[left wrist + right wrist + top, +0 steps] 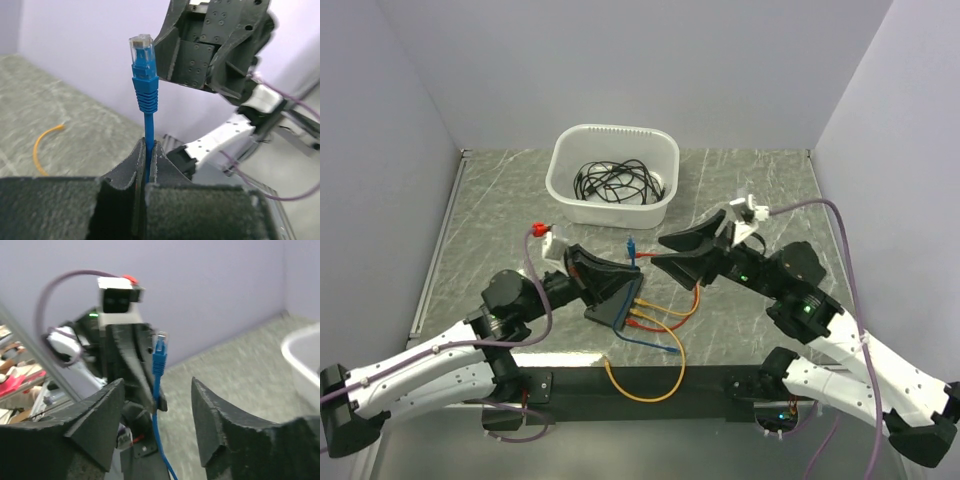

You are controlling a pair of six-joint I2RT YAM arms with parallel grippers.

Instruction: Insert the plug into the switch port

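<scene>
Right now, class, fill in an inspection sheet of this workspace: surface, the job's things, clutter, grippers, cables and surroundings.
Surface: grey marbled table, flat.
Job's things: blue plug upright in the air, not in the switch.
Clutter: white tub holding coiled black cables.
Grippers: left gripper, jaws shut on the blue cable under the plug; right gripper, jaws open, empty.
Cables: orange cable loops on the table near the switch.
Surroundings: plain pale walls.
</scene>
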